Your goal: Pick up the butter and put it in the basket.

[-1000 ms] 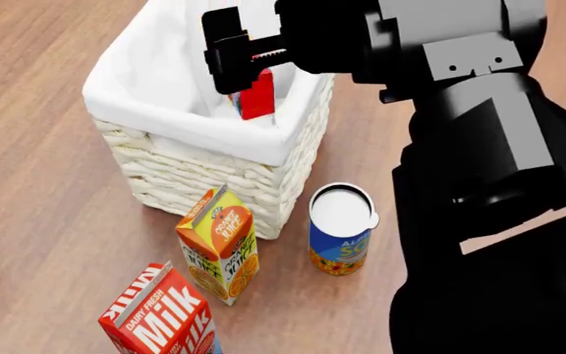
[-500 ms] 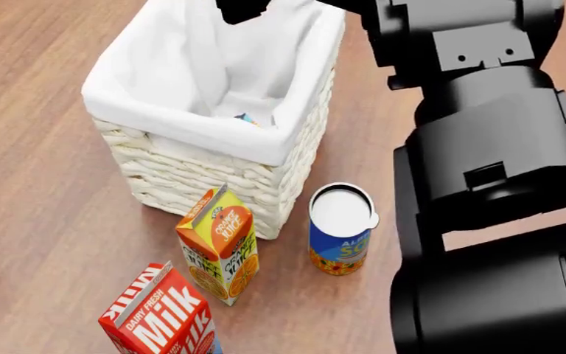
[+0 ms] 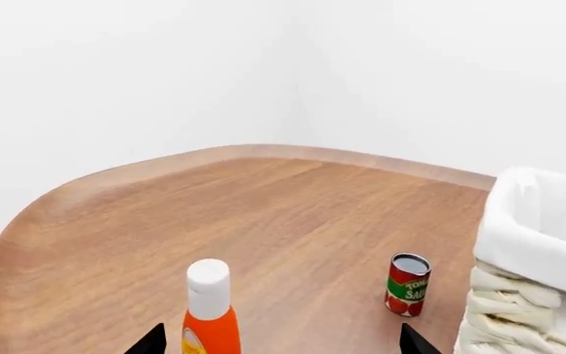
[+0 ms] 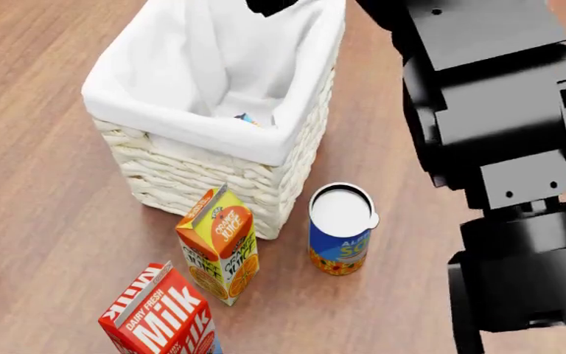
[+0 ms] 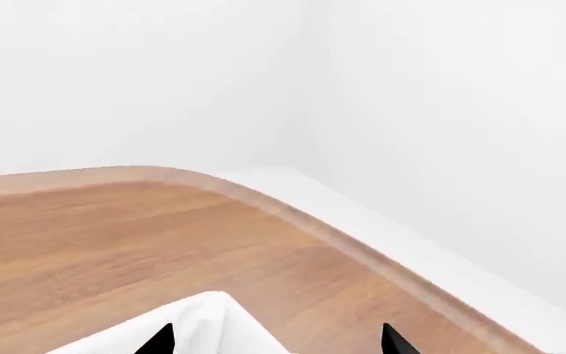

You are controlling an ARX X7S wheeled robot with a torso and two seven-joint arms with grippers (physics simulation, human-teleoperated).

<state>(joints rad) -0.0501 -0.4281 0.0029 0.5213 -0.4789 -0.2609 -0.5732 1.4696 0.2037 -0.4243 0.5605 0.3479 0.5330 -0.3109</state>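
Wood-grained worktop (image 4: 37, 206) with a rounded edge, backed by plain white walls, carries everything; the butter (image 4: 247, 118) shows only as a small coloured corner deep in the white-lined basket (image 4: 204, 173).

It looks a light, stiff little carton with smooth faces, best pinched across its flat sides. Right gripper (image 5: 275, 341) shows spread, empty fingers above the liner, and the left gripper (image 3: 281, 344) likewise stands open beside the basket, well clear of the butter.

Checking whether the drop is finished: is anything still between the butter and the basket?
Nothing visible. In the head view a small blue-and-yellow bit of the butter shows low inside the basket, against the liner. The right gripper is above the far rim, holding nothing, its fingers apart in the wrist view.
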